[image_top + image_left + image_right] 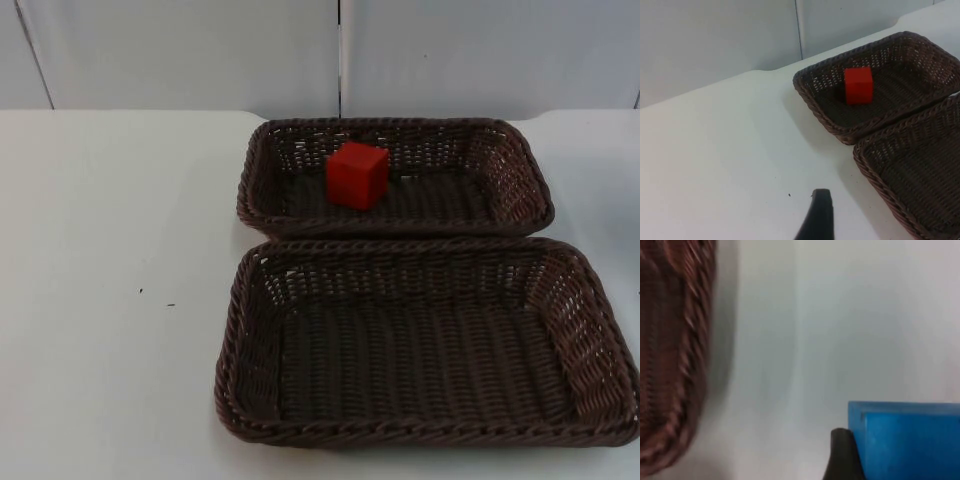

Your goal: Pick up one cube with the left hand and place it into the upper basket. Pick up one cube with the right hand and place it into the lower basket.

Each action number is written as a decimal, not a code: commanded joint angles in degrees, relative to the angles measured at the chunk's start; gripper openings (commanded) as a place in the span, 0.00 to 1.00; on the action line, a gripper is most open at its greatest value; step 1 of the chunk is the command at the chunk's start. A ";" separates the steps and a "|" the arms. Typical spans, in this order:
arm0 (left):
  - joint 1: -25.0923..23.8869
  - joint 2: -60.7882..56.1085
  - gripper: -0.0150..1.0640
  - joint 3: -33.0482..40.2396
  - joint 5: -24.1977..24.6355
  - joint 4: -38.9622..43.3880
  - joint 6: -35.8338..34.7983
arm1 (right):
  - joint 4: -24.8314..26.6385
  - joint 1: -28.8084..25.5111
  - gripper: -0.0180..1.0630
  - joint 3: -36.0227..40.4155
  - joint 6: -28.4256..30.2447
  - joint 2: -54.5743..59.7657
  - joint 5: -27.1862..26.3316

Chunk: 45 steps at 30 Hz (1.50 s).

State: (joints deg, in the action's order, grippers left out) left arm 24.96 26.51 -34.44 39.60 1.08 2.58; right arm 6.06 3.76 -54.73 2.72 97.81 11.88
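White table meets a grey partition wall. Red cube sits in the upper basket near its far rim; the lower basket touches it. Left gripper hovers over bare table, finger state unclear. Right gripper pinches a blue cube beside a basket rim.

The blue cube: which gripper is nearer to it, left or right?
Right. The right gripper's fingertip touches the blue cube beside a basket's rim. The left gripper hangs over bare table, facing the red cube.
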 commanded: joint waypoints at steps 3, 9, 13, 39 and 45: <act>0.24 -0.31 0.69 0.24 -0.75 0.09 -0.45 | -0.38 -0.20 0.02 -0.36 0.36 -5.35 2.82; 0.24 -0.31 0.69 0.24 -0.75 0.09 -0.45 | -0.96 -0.20 0.02 -0.36 0.36 -11.69 7.76; 0.24 -0.31 0.69 0.24 -0.75 0.09 -0.45 | -0.96 -0.20 0.02 -0.36 0.36 -14.93 9.96; 0.24 -0.40 0.69 0.24 -0.61 0.09 -0.45 | -0.96 1.71 0.02 -0.36 0.36 -15.78 13.67; 0.24 -0.40 0.69 0.24 -0.61 0.09 -0.45 | -0.96 7.26 0.02 -0.36 0.48 -15.78 13.67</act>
State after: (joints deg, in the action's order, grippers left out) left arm 24.96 26.51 -34.44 39.49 1.08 2.58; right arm 5.37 9.95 -54.73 2.72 82.72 25.76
